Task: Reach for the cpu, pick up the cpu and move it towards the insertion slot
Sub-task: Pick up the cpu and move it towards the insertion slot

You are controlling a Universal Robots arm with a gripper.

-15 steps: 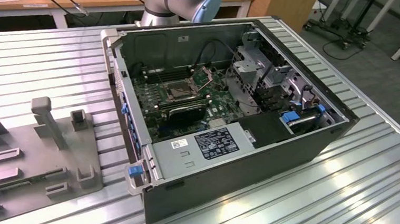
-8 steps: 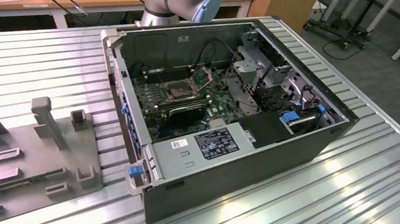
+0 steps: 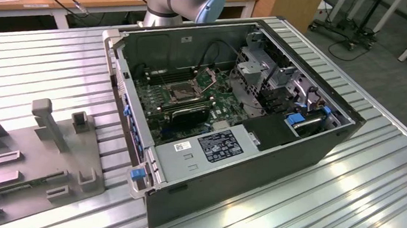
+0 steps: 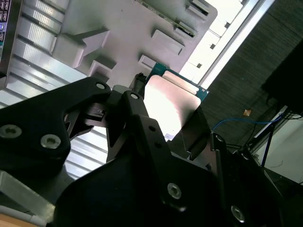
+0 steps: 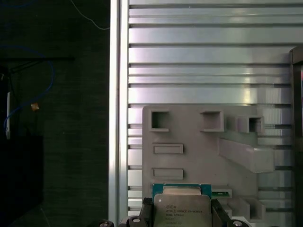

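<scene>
Black gripper [image 5: 182, 213] fingers [image 5: 146, 213] pinch the cpu [image 5: 182, 201] by two opposite sides, closed to its width. Its face is silvery-white metal on a green-rimmed board. It hangs over the grey fixture plate [image 5: 199, 156], near the table [image 5: 189, 56] edge.

Silver, grey and black, with touches of green.
The thin square metal cpu [image 5: 182, 206] is silvery-white with a teal-green rim. The tool [image 5: 182, 215] is black, the plastic fixture plate [image 5: 199, 156] plain grey, the ribbed metal bench [image 5: 199, 71] striped silver, and the open computer case [image 3: 257, 171] black around a green circuit board [image 3: 219, 101].
</scene>
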